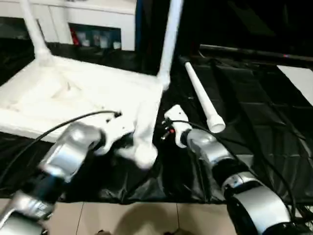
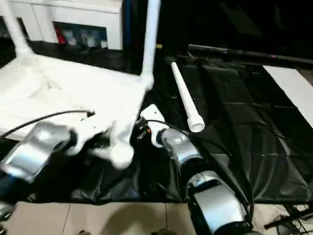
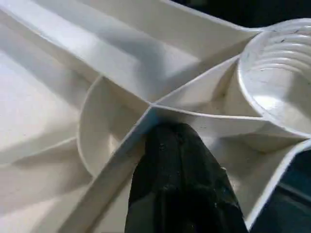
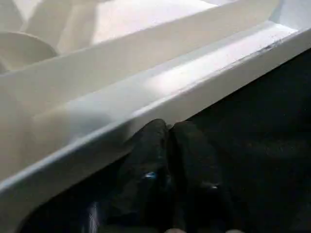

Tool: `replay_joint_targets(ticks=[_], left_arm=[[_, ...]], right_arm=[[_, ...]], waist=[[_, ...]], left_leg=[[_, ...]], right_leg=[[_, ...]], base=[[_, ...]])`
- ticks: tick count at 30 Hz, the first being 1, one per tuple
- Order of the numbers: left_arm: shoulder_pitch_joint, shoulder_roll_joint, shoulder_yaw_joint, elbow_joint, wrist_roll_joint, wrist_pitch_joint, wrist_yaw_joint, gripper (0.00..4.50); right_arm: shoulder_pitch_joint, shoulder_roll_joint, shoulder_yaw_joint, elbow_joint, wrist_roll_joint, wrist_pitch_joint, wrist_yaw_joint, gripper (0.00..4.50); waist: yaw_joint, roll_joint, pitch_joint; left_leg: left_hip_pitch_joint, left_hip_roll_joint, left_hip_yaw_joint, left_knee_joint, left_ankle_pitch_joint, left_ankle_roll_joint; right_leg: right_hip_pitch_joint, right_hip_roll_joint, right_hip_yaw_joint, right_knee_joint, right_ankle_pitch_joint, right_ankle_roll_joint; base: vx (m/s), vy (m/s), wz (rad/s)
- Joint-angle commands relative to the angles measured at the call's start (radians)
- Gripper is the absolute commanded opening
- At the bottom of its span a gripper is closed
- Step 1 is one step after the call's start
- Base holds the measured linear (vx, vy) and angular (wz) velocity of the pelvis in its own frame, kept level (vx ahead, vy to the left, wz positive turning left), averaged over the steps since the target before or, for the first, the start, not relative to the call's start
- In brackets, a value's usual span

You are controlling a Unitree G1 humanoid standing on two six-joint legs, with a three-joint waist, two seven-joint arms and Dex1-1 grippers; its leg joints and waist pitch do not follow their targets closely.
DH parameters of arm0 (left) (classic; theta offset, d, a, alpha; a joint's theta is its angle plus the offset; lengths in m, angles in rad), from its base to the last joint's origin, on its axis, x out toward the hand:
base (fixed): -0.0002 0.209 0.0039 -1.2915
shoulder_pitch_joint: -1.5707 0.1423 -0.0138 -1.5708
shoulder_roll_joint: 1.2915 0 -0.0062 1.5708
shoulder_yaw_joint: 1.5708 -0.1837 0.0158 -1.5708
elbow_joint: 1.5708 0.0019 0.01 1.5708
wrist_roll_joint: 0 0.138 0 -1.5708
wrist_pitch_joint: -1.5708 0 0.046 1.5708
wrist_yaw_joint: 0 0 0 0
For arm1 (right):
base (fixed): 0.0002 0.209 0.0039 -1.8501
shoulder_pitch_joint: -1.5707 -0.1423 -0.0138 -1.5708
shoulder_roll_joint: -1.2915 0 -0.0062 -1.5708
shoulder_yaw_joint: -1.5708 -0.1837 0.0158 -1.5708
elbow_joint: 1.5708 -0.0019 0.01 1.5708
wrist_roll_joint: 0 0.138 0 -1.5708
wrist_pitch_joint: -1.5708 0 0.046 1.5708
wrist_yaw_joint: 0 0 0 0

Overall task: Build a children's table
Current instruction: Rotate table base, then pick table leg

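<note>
My left gripper [image 3: 182, 145] was pressed together, its black fingers closed into a single dark wedge with nothing between them, the tip resting against a rib on the underside of the white table top [image 1: 73, 93]. Just past that rib I could see an empty round corner socket [image 3: 279, 80] with ridged inner walls. My right gripper [image 4: 170, 133] sat at the rim of the top's right side, its two fingers [image 4: 146, 160] brought nearly together and side by side, tips up against the lower edge of that rim, over the black cover. I saw nothing held between them.

From the head cameras, the top lay upside down on the black-covered work table [image 1: 254, 122], on my left half of the scene, ribs facing up. Two legs stood upright in its far corners: one at the far left [image 1: 34, 29], one at the far right [image 1: 168, 44]. A third leg [image 1: 203, 98] lay loose on the black cover just right of the top, flared end toward me. A blurred white shape [image 1: 144, 132] ran along the near right corner of the top, between my two wrists; I could not tell whether it was a leg or part of the rim. My silver forearms reached in from the bottom edge, a black cable [image 1: 54, 129] looping over the left one. White cabinets [image 1: 88, 19] stood behind the table.
</note>
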Motion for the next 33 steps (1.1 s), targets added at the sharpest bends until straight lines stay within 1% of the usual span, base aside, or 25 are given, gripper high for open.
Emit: replay_joint_targets(ticks=[1, 2, 3, 4, 5, 6, 7, 8, 9, 10, 13, 15, 16, 18, 20, 21, 22, 23, 26, 27, 29, 30, 31, 32, 33], left_arm=[[-0.012, -0.014, 0.009, 0.003, 0.001, -0.013, 0.026, 0.0], [-0.012, -0.015, 0.013, -0.002, -0.002, -0.011, 0.026, 0.0], [-0.012, -0.017, 0.02, -0.011, -0.007, -0.009, 0.026, 0.0], [-0.011, -0.031, 0.069, -0.059, -0.047, 0.001, 0.034, 0.0], [-0.011, -0.031, 0.069, -0.059, -0.047, 0.001, 0.034, 0.0], [-0.013, -0.039, 0.09, -0.071, -0.063, -0.003, 0.045, 0.0], [-0.022, -0.063, 0.136, -0.098, -0.1, 0.019, 0.065, 0.0], [-0.024, -0.065, 0.141, -0.101, -0.104, 0.022, 0.068, 0.0], [-0.028, -0.067, 0.153, -0.111, -0.112, 0.019, 0.077, 0.0], [-0.032, -0.063, 0.162, -0.123, -0.114, 0.013, 0.084, 0.33], [-0.034, -0.065, 0.19, -0.145, -0.134, 0.01, 0.094, 0.41], [-0.033, -0.067, 0.206, -0.169, -0.146, 0.01, 0.099, 0.41], [-0.031, -0.067, 0.21, -0.178, -0.151, 0.015, 0.097, 0.65], [-0.018, -0.062, 0.218, -0.222, -0.175, 0.017, 0.071, 0.74], [-0.014, -0.062, 0.221, -0.232, -0.181, 0.023, 0.068, 0.8], [0.013, -0.042, 0.217, -0.284, -0.202, 0.011, 0.03, 1.03], [0.023, -0.031, 0.213, -0.305, -0.207, 0.011, 0.017, 1.13], [0.033, -0.018, 0.208, -0.324, -0.204, -0.006, 0.007, 1.17], [0.05, -0.007, 0.218, -0.368, -0.23, -0.013, -0.001, 1.42], [0.054, -0.006, 0.224, -0.384, -0.237, 0.0, 0.001, 1.51], [0.058, -0.007, 0.232, -0.402, -0.249, 0.018, 0.006, 1.6], [0.065, -0.009, 0.244, -0.42, -0.261, 0.039, 0.015, 1.64], [0.065, -0.009, 0.244, -0.42, -0.261, 0.039, 0.015, 1.64], [0.074, -0.009, 0.256, -0.434, -0.271, 0.046, 0.019, 1.73], [0.085, -0.006, 0.265, -0.451, -0.279, 0.053, 0.021, 1.96]], right_arm=[[-0.027, -0.007, -0.029, 0.005, 0.017, -0.02, -0.019, 0.23], [-0.03, -0.011, -0.035, 0.006, 0.02, -0.017, -0.026, 0.23], [-0.034, -0.018, -0.046, 0.008, 0.025, -0.011, -0.037, 0.23], [-0.048, -0.047, -0.089, -0.008, 0.061, 0.024, -0.033, 0.23], [-0.048, -0.047, -0.089, -0.008, 0.061, 0.024, -0.033, 0.23], [-0.055, -0.06, -0.104, -0.012, 0.073, 0.031, -0.027, 0.4], [-0.069, -0.091, -0.114, -0.012, 0.071, 0.027, -0.029, 0.5], [-0.071, -0.096, -0.114, -0.011, 0.069, 0.025, -0.03, 0.6], [-0.088, -0.118, -0.12, 0.002, 0.065, 0.024, -0.043, 0.67], [-0.111, -0.145, -0.132, 0.02, 0.064, 0.027, -0.057, 0.79], [-0.157, -0.188, -0.158, 0.074, 0.06, 0.035, -0.126, 0.94], [-0.186, -0.212, -0.177, 0.108, 0.065, 0.041, -0.176, 0.94], [-0.194, -0.219, -0.18, 0.117, 0.065, 0.042, -0.187, 1.17], [-0.227, -0.244, -0.204, 0.152, 0.077, 0.061, -0.23, 1.25], [-0.236, -0.249, -0.211, 0.159, 0.081, 0.067, -0.238, 1.34], [-0.259, -0.265, -0.228, 0.179, 0.087, 0.085, -0.26, 1.55], [-0.267, -0.272, -0.232, 0.187, 0.087, 0.09, -0.268, 1.62], [-0.276, -0.28, -0.24, 0.195, 0.09, 0.097, -0.283, 1.65], [-0.301, -0.298, -0.262, 0.222, 0.096, 0.117, -0.312, 1.97], [-0.304, -0.302, -0.264, 0.226, 0.094, 0.122, -0.318, 2.04], [-0.308, -0.306, -0.269, 0.235, 0.093, 0.128, -0.329, 2.17], [-0.313, -0.31, -0.279, 0.246, 0.095, 0.13, -0.338, 2.3], [-0.313, -0.31, -0.279, 0.246, 0.095, 0.13, -0.338, 2.3], [-0.315, -0.31, -0.285, 0.251, 0.098, 0.132, -0.338, 2.41], [-0.315, -0.31, -0.289, 0.252, 0.1, 0.134, -0.336, 2.53]], waist=[[0.005, 0.032, -0.074], [0.005, 0.036, -0.074], [0.006, 0.036, -0.074], [0.006, 0.038, -0.074], [0.007, 0.037, -0.074], [0.012, 0.039, -0.075], [0.015, 0.04, -0.075], [0.015, 0.04, -0.075], [0.022, 0.039, -0.073], [0.023, 0.039, -0.073], [0.025, 0.036, -0.072], [0.025, 0.036, -0.074], [0.024, 0.035, -0.075], [0.025, 0.034, -0.076], [0.026, 0.034, -0.076], [0.026, 0.034, -0.076], [0.024, 0.032, -0.077], [0.025, 0.03, -0.077], [0.026, 0.033, -0.074], [0.028, 0.033, -0.072], [0.028, 0.035, -0.072], [0.028, 0.034, -0.072], [0.028, 0.034, -0.072], [0.029, 0.033, -0.073], [0.029, 0.034, -0.073]], left_leg=[[0.008, -0.014, 0.01, -0.068, -0.246, -0.032], [0.007, -0.014, 0.01, -0.067, -0.242, -0.032], [0.009, -0.014, 0.012, -0.066, -0.239, -0.029], [0.009, -0.014, 0.012, -0.066, -0.238, -0.029], [0.01, -0.013, 0.012, -0.066, -0.235, -0.029], [0.012, -0.012, 0.014, -0.063, -0.224, -0.026], [0.011, -0.013, 0.016, -0.062, -0.213, -0.023], [0.011, -0.013, 0.016, -0.062, -0.213, -0.023], [0.009, -0.014, 0.016, -0.062, -0.204, -0.022], [0.008, -0.016, 0.016, -0.061, -0.211, -0.022], [0.007, -0.018, 0.017, -0.059, -0.216, -0.026], [0.006, -0.019, 0.016, -0.058, -0.206, -0.028], [0.005, -0.019, 0.017, -0.057, -0.2, -0.028], [0.003, -0.02, 0.018, -0.055, -0.182, -0.025], [0.001, -0.02, 0.018, -0.054, -0.182, -0.022], [0.0, -0.021, 0.018, -0.054, -0.186, -0.021], [-0.003, -0.02, 0.017, -0.054, -0.178, -0.02], [-0.002, -0.02, 0.018, -0.053, -0.175, -0.019], [-0.002, -0.021, 0.02, -0.051, -0.187, -0.017], [-0.001, -0.021, 0.02, -0.052, -0.203, -0.024], [0.0, -0.02, 0.02, -0.052, -0.211, -0.029], [0.0, -0.02, 0.02, -0.052, -0.215, -0.031], [0.0, -0.02, 0.02, -0.051, -0.218, -0.032], [-0.001, -0.02, 0.02, -0.051, -0.214, -0.032], [-0.002, -0.022, 0.02, -0.05, -0.207, -0.031]], right_leg=[[0.055, -0.05, 0.033, -0.063, -0.124, -0.225], [0.056, -0.051, 0.033, -0.062, -0.122, -0.226], [0.054, -0.051, 0.033, -0.063, -0.121, -0.231], [0.054, -0.05, 0.033, -0.063, -0.115, -0.233], [0.056, -0.05, 0.033, -0.061, -0.106, -0.236], [0.054, -0.048, 0.033, -0.059, -0.081, -0.242], [0.055, -0.047, 0.032, -0.056, -0.056, -0.248], [0.055, -0.047, 0.032, -0.056, -0.056, -0.248], [0.056, -0.046, 0.031, -0.056, -0.048, -0.249], [0.057, -0.046, 0.03, -0.056, -0.066, -0.243], [0.056, -0.046, 0.03, -0.059, -0.098, -0.232], [0.057, -0.046, 0.029, -0.056, -0.092, -0.229], [0.057, -0.045, 0.029, -0.055, -0.085, -0.23], [0.058, -0.043, 0.028, -0.052, -0.05, -0.234], [0.059, -0.043, 0.028, -0.05, -0.043, -0.233], [0.06, -0.045, 0.028, -0.05, -0.049, -0.233], [0.062, -0.045, 0.027, -0.047, -0.043, -0.234], [0.06, -0.044, 0.027, -0.048, -0.039, -0.233], [0.056, -0.04, 0.027, -0.049, -0.056, -0.228], [0.055, -0.041, 0.027, -0.051, -0.078, -0.224], [0.053, -0.042, 0.027, -0.05, -0.088, -0.221], [0.053, -0.041, 0.027, -0.05, -0.091, -0.221], [0.052, -0.041, 0.027, -0.051, -0.092, -0.22], [0.053, -0.042, 0.027, -0.05, -0.089, -0.22], [0.055, -0.041, 0.027, -0.049, -0.079, -0.219]], base=[[0.0, 0.0, 0.0], [0.0, 0.0, 0.0], [0.0, 0.0, 0.0], [0.0, 0.0, 0.0], [0.0, 0.0, 0.0], [0.0, 0.0, 0.0], [0.0, 0.0, 0.0], [0.0, 0.0, 0.0], [0.0, 0.0, 0.0], [0.0, 0.0, 0.0], [0.0, 0.0, 0.0], [0.0, 0.0, 0.0], [0.0, 0.0, 0.0], [0.0, 0.0, 0.0], [0.0, 0.0, 0.0], [0.0, 0.0, 0.0], [0.0, 0.0, 0.0], [0.0, 0.0, 0.0], [0.0, 0.0, 0.0], [0.0, 0.0, 0.0], [0.0, 0.0, 0.0], [0.0, 0.0, 0.0], [0.0, 0.0, 0.0], [0.0, 0.0, 0.0], [0.0, 0.0, 0.0]])
